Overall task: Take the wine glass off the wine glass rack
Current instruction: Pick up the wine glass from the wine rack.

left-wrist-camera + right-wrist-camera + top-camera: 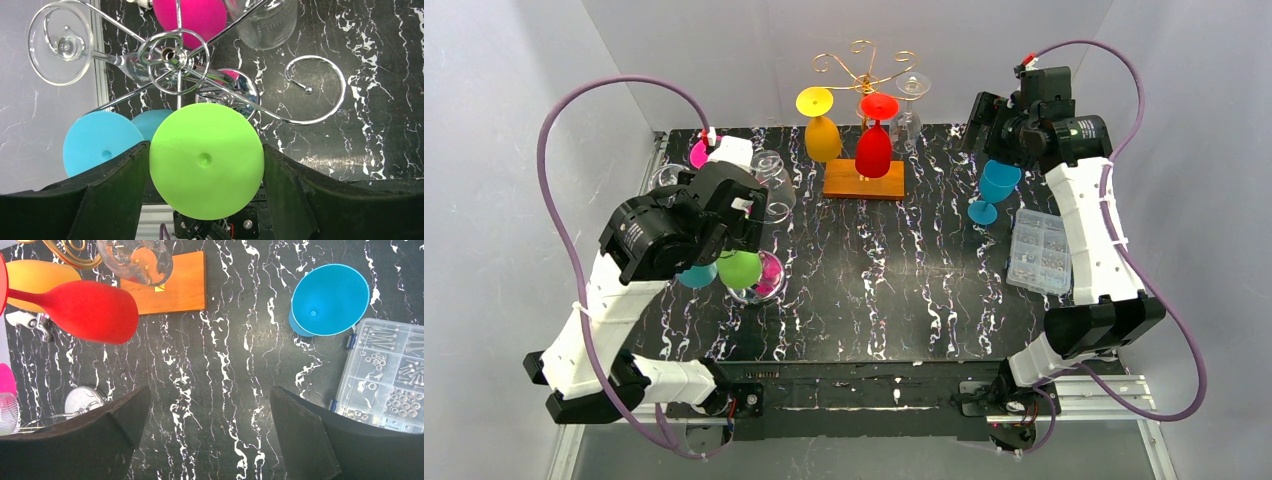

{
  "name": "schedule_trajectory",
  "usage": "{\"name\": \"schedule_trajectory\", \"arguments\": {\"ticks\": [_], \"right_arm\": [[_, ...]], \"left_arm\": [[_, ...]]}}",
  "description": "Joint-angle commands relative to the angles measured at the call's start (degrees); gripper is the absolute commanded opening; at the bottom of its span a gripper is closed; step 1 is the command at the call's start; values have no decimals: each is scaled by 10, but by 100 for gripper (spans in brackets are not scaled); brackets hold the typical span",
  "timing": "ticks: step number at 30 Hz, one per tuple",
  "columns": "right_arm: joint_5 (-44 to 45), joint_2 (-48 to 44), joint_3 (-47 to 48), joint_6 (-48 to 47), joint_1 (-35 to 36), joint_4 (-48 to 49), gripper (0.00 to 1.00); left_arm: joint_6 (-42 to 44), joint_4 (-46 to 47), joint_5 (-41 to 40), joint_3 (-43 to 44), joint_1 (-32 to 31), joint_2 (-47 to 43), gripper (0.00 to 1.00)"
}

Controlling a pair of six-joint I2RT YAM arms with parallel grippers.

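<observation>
- Left arm (609,300): rises from the near-left base, elbow bent, wrist turned downward on the left side.
- Left gripper (205,147): points down, both fingers (115,190) closed against the foot of the green glass (206,160).
- Right arm (1089,220): stretched from the near-right base toward the far right, wrist up high.
- Right gripper (208,390): faces down, jaws spread wide, gripping nothing.

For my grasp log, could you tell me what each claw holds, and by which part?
Left claw: the green wine glass, seemingly pinched across the rim of its foot. Right claw: open, holding nothing.
</observation>
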Motion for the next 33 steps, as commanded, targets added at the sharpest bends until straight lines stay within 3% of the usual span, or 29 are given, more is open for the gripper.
{"name": "schedule_trajectory", "arguments": {"ticks": [1,20,33], "right_arm": [[-5,-31,-9,0,3,22,98],[-137,-107,-128,71,79,131,98],[-293,-228,-369,267,116,397,98]], "left_arm": [[8,18,3,3,-3,5,44],[15,34,138,48,-2,20,43],[-31,54,212,175,-3,98,43]]}}
